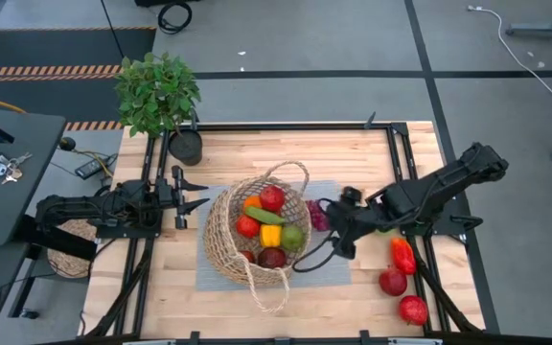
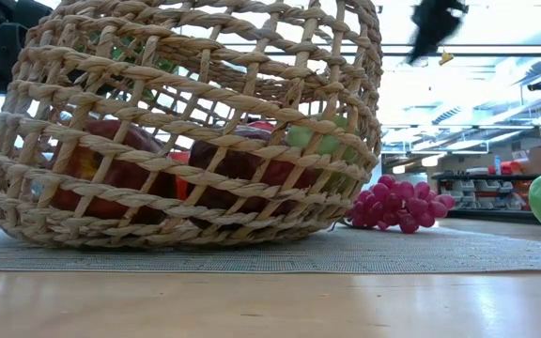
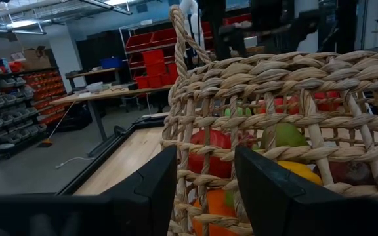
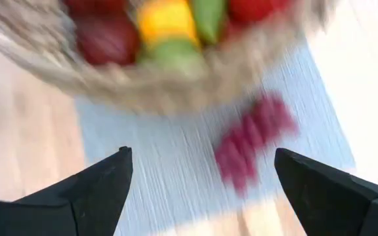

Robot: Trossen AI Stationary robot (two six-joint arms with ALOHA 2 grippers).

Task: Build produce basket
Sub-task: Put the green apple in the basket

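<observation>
The basket stands on a grey mat at the middle of the table. It already holds several pieces of produce: a red apple, an orange, a yellow pepper, a green apple and a dark plum, among others. One loop handle rises at the far rim, the other lies toward the near table edge.

Purple grapes lie on the mat, just beside the basket wall on the right side; in the low view they rest outside the weave, not in it.

The right gripper hovers above the mat near the grapes, jaws spread wide and holding nothing; its wrist view looks down on the grapes and the basket rim.

The left gripper is just beside the basket's left wall, fingers apart and empty, with the weave directly ahead of them in its wrist view.

Still outside the basket, well to the right: a green fruit under the right arm, a red pepper and two red fruits near the table's right edge.

Judged status: roughly two thirds complete. Remaining: load the grapes, the green fruit, the pepper and the two red fruits. The grapes are the likely next pick.
</observation>
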